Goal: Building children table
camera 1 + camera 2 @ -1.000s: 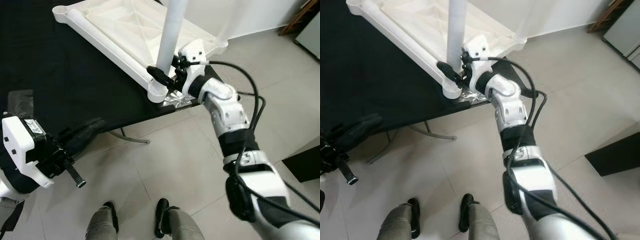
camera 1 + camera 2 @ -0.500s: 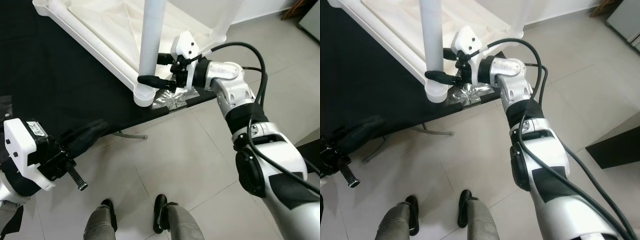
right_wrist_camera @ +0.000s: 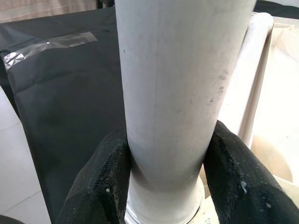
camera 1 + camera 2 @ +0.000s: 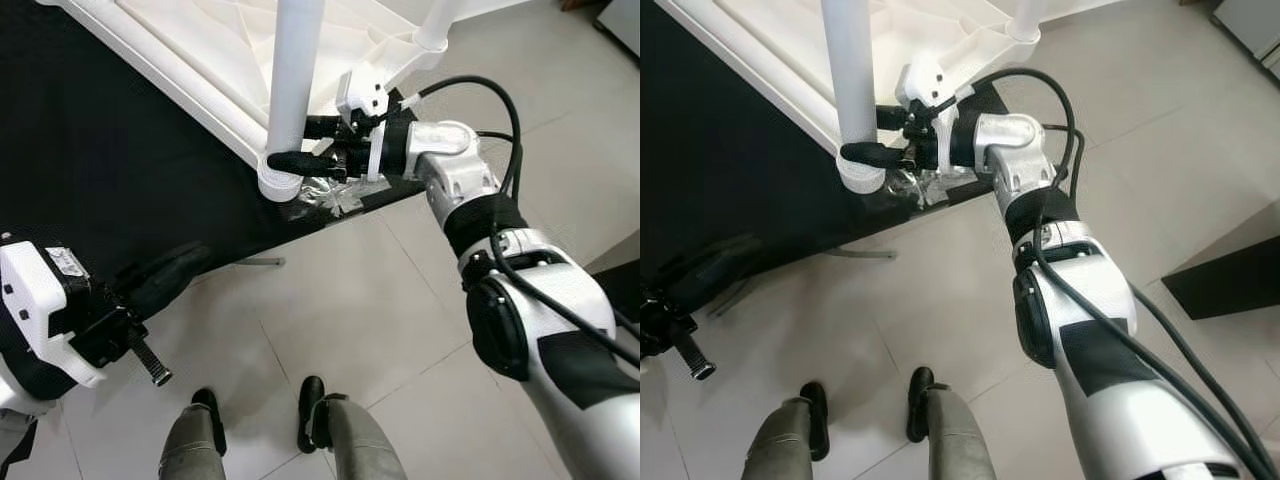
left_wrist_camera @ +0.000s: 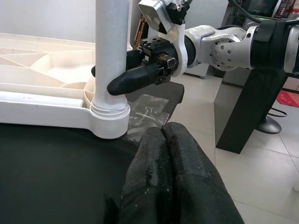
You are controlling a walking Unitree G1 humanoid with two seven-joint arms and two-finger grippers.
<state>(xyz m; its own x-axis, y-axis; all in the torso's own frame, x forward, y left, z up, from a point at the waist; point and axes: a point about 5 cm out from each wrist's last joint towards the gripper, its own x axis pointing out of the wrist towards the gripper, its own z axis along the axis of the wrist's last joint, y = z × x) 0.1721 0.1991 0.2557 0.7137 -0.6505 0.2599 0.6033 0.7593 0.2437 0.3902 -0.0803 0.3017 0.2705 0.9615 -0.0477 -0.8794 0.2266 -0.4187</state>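
A white plastic children's tabletop (image 4: 180, 60) lies upside down on a black work table (image 4: 110, 170). A white tubular leg (image 4: 292, 80) stands upright in its near corner socket (image 4: 280, 185). My right gripper (image 4: 300, 145) is shut on this leg just above the socket; the right wrist view has both black fingers (image 3: 100, 186) pressed to the tube (image 3: 173, 93). Low at the left, my left gripper (image 4: 170, 275) hangs by the black table's front edge, fingers shut (image 5: 163, 163) with nothing between them.
A crumpled clear plastic wrap (image 4: 325, 195) lies at the black table's corner beside the socket. A second leg (image 4: 440, 20) stands at the far corner. Grey tiled floor (image 4: 360, 300) spreads below. My own feet (image 4: 310, 420) show at the bottom. A dark cabinet (image 4: 1230, 270) stands right.
The camera has shifted, sliding the table up and left in view. My right gripper still holds the leg near its base; its arm has swung more level. The left arm has barely moved.
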